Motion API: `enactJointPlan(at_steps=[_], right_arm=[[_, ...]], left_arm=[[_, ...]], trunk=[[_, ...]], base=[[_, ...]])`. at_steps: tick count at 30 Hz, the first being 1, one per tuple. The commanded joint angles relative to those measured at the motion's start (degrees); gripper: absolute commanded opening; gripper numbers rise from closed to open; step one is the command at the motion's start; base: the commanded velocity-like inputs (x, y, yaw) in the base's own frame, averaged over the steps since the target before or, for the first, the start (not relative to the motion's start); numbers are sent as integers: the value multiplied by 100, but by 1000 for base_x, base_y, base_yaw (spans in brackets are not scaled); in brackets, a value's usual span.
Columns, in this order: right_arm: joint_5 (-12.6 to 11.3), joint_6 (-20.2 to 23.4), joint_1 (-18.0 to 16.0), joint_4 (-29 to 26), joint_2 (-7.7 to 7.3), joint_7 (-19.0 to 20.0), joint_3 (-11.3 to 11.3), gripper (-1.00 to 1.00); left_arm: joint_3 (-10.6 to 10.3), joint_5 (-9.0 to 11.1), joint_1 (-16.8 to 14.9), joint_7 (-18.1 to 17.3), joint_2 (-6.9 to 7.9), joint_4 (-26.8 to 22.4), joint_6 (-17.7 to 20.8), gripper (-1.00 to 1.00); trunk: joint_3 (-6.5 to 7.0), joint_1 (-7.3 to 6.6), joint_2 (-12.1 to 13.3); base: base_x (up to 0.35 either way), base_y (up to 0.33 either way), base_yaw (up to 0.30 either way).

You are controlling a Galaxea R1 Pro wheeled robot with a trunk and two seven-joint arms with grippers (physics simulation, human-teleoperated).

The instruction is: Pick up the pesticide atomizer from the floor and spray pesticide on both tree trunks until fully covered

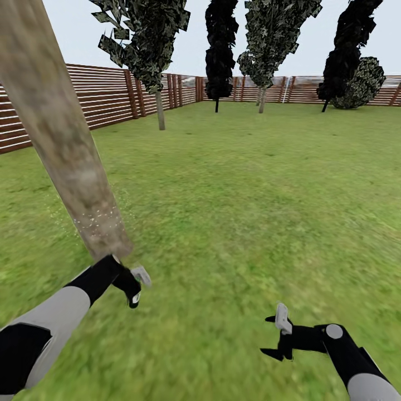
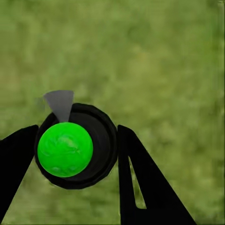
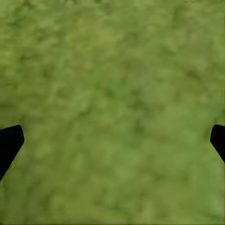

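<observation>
My left gripper (image 2: 70, 154) is clamped round the small black round-bodied pesticide atomizer with its green cap (image 2: 65, 149), low at the near left beside the thick mottled grey-brown tree trunk (image 1: 67, 150). I judge it light, rigid and smooth-walled, so I grip mid-body. Right gripper (image 1: 278, 334) spread wide over the green grass lawn (image 1: 250, 195).

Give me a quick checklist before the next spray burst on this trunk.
1. Left gripper shut on the pesticide atomizer: ok.
2. Atomizer close to the tree trunk: ok.
3. White spray specks on the trunk's lower part: ok.
4. Trunk fully covered: not ok, upper part shows no specks.
5. Right gripper open, free over grass: ok.
6. Nozzle aimed at the trunk: cannot tell.
</observation>
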Motion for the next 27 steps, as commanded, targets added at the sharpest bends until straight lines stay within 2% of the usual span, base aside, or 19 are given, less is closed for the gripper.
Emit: enactJointPlan(at_steps=[1, 4, 5, 9, 11, 15, 16, 18, 20, 21, 23, 25, 26, 27], right_arm=[[38, -16, -78, -9, 52, 240, -24, 100], [28, 7, -338, -68, 167, 695, -22, 100], [27, 10, -373, -101, 215, 729, -22, -100], [25, 14, -420, -169, 365, 764, -22, -100], [25, 14, -431, -172, 476, 765, -22, -100], [37, 22, -471, -173, 957, 765, -15, -100], [47, 23, -519, -170, 1043, 770, -14, -100], [59, 23, -564, -158, 1104, 790, 53, -100], [47, 23, -571, -160, 1116, 884, 584, -100], [39, 23, -572, -162, 1122, 895, 708, -100], [35, 23, -573, -169, 1173, 904, 822, -100], [35, 21, -573, -172, 1191, 906, 840, -100], [35, 19, -573, -172, 1193, 906, 841, -100], [35, 16, -573, -176, 1195, 906, 845, -100]], left_arm=[[-13, -38, 11, -138, 0, -12, -169, -100], [-14, -36, 124, -207, -32, -3, -421, -100], [-18, -37, 150, -212, -44, -3, -441, -100], [-43, -22, 188, -240, -90, 31, -657, -100], [-53, -27, 208, -389, -131, 107, -750, -100], [-99, -44, 296, -474, -260, 133, -793, -100], [-227, -42, 328, -477, -285, 134, -798, -100], [-442, -39, 361, -479, -383, 134, -800, -100], [-496, -43, 420, -479, -517, 129, -868, -100], [-503, -41, 429, -479, -548, 132, -992, -100], [-512, -43, 462, -483, -625, 134, -1197, -100], [-515, -46, 479, -489, -674, 134, -1240, -100], [-589, -46, 518, -501, -710, 134, -1249, -100], [-822, -43, 554, -509, -743, 134, -1262, -100]], trunk=[[-5, -1, -2], [-5, -1, -2], [-5, -1, -2], [-5, -1, -2], [-5, -1, -2], [-5, -1, -2], [-5, -1, -2], [-5, -1, -2], [-5, -1, -2], [-5, -1, -2], [-5, -1, -2], [-5, -1, -2], [-5, -1, -2], [-5, -1, -2]], base=[[0, 0, 0], [0, 0, 0], [0, 0, 0], [0, 0, 0], [0, 0, 0], [0, 0, 0], [0, 0, 0], [0, 0, 0], [0, 0, 0], [0, 0, 0], [0, 0, 0], [0, 0, 0], [0, 0, 0], [0, 0, 0]])
